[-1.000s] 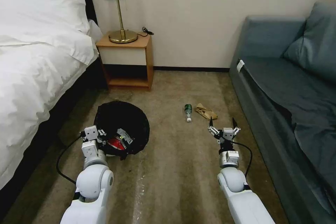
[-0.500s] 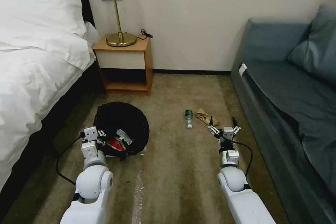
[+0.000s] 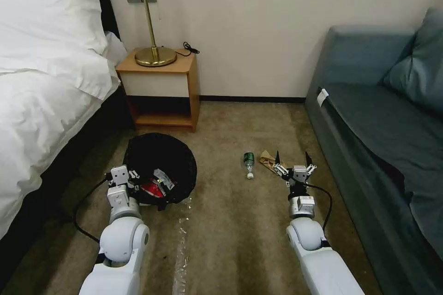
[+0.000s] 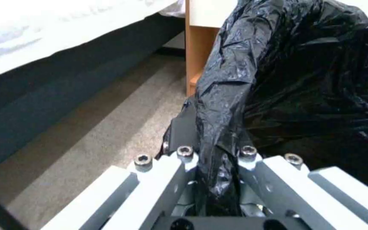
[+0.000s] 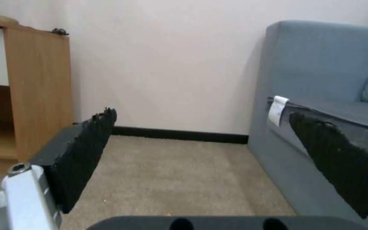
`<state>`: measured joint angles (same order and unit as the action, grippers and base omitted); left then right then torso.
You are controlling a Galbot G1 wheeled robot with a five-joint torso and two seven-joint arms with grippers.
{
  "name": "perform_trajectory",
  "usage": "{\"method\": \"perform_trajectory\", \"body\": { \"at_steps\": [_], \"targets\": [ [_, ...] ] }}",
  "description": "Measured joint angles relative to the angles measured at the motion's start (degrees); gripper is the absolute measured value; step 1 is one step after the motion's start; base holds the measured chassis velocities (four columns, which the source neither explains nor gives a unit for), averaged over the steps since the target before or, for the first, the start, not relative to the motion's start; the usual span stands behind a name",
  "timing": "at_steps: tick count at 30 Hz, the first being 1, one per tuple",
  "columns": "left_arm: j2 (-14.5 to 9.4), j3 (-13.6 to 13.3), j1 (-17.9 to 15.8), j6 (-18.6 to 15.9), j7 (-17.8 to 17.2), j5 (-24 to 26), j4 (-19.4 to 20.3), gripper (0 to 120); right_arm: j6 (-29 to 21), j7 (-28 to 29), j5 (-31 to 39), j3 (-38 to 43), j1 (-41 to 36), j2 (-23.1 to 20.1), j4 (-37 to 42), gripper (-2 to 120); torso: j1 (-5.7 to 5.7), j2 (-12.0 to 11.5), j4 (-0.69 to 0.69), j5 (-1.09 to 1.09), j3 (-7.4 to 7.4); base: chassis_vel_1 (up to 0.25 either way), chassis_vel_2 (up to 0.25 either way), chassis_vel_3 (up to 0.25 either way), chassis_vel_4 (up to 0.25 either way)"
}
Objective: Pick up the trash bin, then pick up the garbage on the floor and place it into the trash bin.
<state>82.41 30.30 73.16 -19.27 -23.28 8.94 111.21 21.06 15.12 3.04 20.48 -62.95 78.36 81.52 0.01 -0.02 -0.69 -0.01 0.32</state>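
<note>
White-sheeted bed (image 3: 41,101) along the left, grey-blue fabric sofa (image 3: 383,147) along the right, wooden nightstand (image 3: 159,87) at the far wall; short-pile beige carpet (image 3: 230,239) runs open between them. Trash bin (image 3: 159,166), round, lined with crinkly black bag (image 4: 286,80), sits held off the carpet near the bed; red-white wrapper (image 3: 152,189) inside. Left hand (image 3: 127,179) pinches the bag-covered rim; right hand (image 3: 293,162) spread wide, well above crumpled brown paper (image 3: 267,159). Small clear bottle (image 3: 249,163), green label, white cap, lies just beside the paper.
</note>
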Motion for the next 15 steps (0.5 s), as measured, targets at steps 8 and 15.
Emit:
{"method": "perform_trajectory", "body": {
  "at_steps": [8, 15],
  "targets": [
    [0.1, -0.1, 0.29, 0.01, 0.0, -0.2, -0.03, 3, 0.0, 0.03, 0.07, 0.0, -0.13, -0.11, -0.06, 100, 0.0, 0.0, 0.0, 0.0, 0.0, -0.075, 0.082, 0.085, -0.089],
    [0.03, -0.03, 0.51, 0.01, 0.0, -0.24, 0.19, 3, 0.0, 0.27, 0.09, -0.04, -0.17, 0.19, -0.24, 100, 0.0, 0.0, 0.0, -0.01, 0.0, -0.079, 0.066, 0.08, -0.072]
  ]
}}
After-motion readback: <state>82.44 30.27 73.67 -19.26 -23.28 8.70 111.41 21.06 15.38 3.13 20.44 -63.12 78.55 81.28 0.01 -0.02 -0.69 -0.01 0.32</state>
